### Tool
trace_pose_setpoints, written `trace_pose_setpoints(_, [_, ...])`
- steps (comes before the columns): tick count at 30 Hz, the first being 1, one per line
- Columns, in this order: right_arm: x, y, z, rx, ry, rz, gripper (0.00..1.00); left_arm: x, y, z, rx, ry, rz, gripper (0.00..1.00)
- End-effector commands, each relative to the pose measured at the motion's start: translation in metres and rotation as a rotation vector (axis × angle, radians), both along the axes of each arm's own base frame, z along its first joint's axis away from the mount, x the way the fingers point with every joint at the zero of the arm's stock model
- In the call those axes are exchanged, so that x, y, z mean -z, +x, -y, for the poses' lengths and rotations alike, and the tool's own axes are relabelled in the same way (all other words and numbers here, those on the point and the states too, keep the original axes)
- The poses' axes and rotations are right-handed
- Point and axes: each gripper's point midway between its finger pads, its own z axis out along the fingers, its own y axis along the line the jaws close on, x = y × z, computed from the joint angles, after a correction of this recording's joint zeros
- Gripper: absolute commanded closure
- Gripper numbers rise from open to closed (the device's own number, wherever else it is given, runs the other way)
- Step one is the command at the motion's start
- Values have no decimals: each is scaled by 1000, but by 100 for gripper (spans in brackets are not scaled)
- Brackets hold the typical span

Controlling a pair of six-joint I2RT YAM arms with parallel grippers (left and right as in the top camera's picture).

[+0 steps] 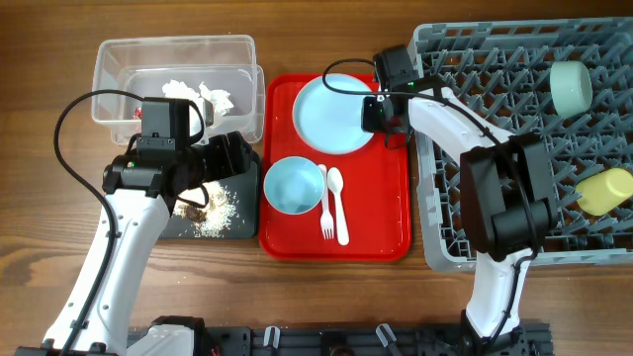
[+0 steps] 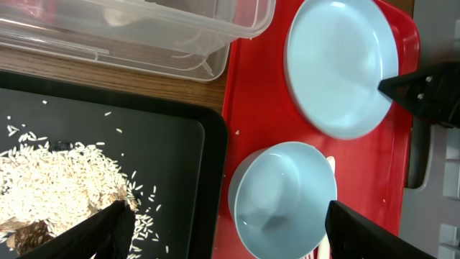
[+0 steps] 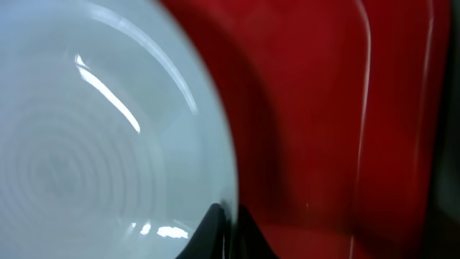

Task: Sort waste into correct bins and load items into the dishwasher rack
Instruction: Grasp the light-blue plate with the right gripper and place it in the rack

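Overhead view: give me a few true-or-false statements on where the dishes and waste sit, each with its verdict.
1. The pale blue plate lies on the red tray. True.
2. The yellow cup stands on the red tray. False: it is in the grey rack.
3. The fork and spoon lie beside the blue bowl on the red tray. True.
4. The black tray holds white tissue. False: it holds rice-like scraps; the tissue is in the clear tub.
5. The mint green bowl is in the grey rack. True.
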Motion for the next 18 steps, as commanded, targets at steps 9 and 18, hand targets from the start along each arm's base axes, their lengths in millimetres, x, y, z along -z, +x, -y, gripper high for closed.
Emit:
trace_pose_setpoints(9, [-304, 27, 173, 106, -660, 686, 96, -4, 1, -4, 2, 15, 21, 14])
trace_pose_setpoints(18, [-298, -5, 332, 382, -1150, 395, 96, -4, 1, -4, 2, 15, 20, 14])
